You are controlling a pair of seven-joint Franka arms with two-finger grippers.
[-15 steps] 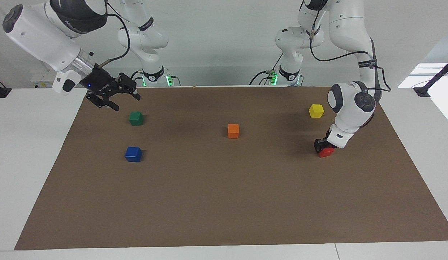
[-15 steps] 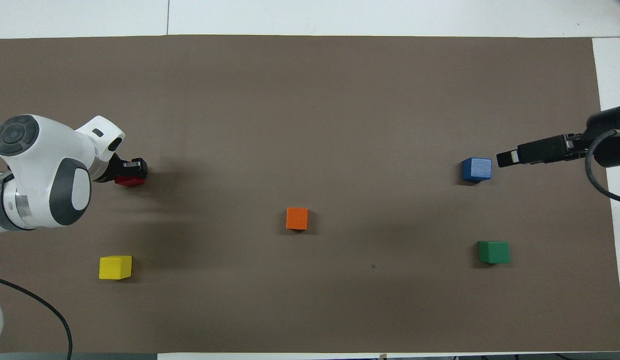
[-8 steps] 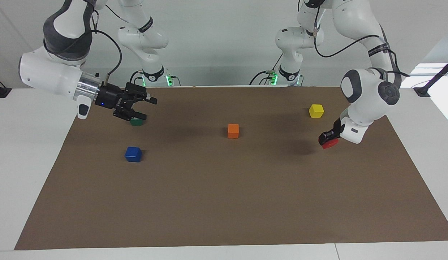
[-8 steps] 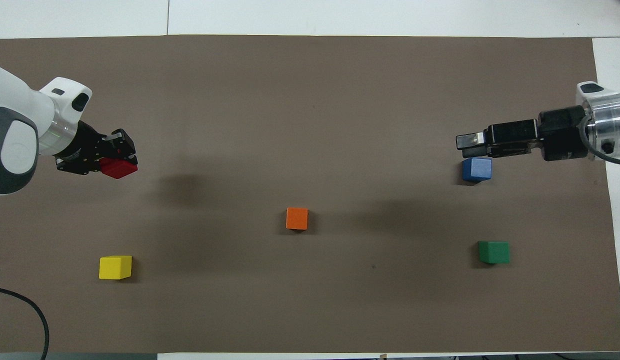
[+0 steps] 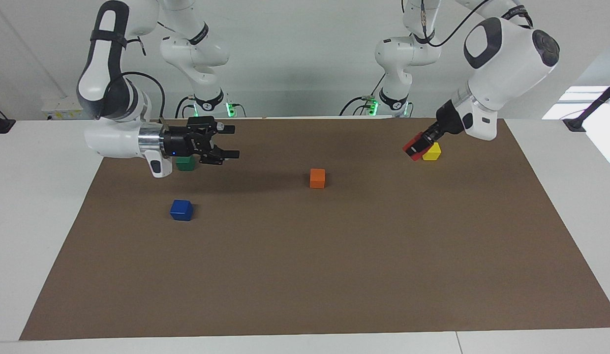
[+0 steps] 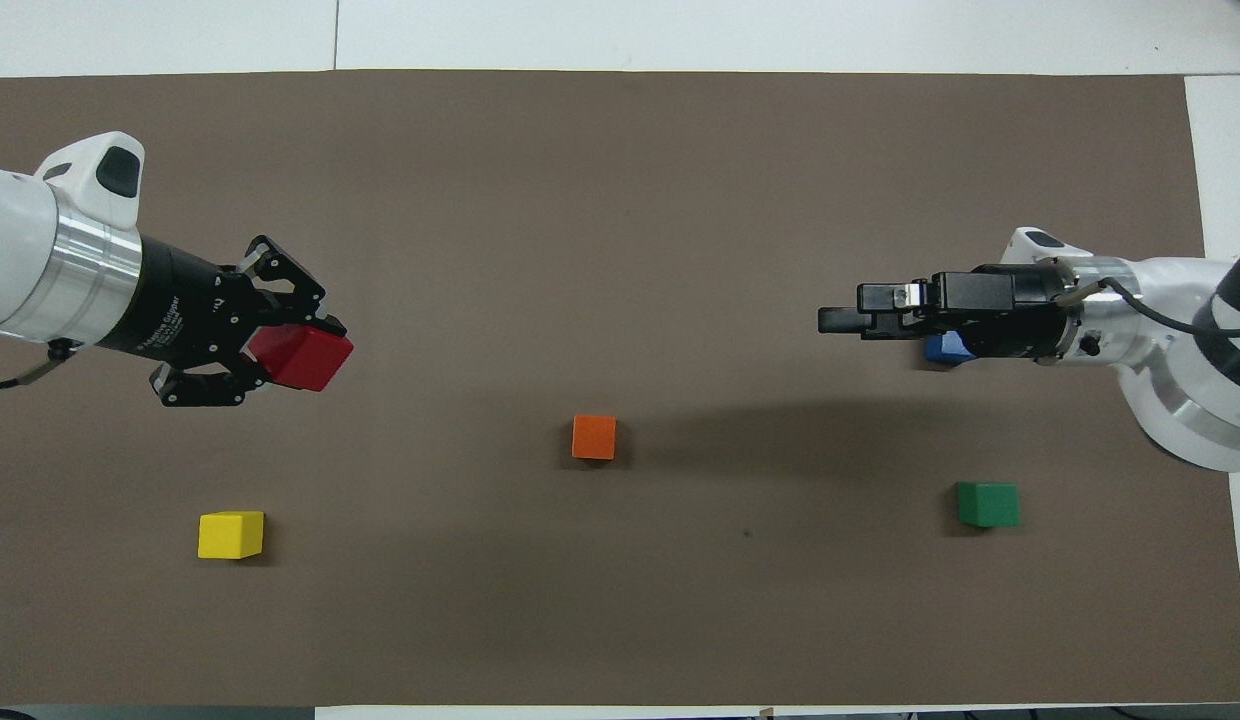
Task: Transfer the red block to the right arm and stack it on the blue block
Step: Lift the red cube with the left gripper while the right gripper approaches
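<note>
Bench (image 5: 305, 295) under a brown mat, five cubes in play. Left end effector (image 5: 417, 145) is up in the air over the left arm's end of the mat, clamped on the red block (image 6: 302, 357), turned toward mid-bench, likely to present it for handover. Right end effector (image 5: 225, 142) is raised too, fingers spread wide, pointing toward the other arm, seemingly ready to receive. Blue block (image 5: 181, 210) sits on the mat at the right arm's end, farther from the robots than the green block (image 6: 988, 504). Orange block (image 5: 317, 178) mid-mat; yellow block (image 6: 230, 534) at the left arm's end.

Left gripper (image 5: 417, 147) raised, clamped; right gripper (image 5: 230, 142) level, spread
</note>
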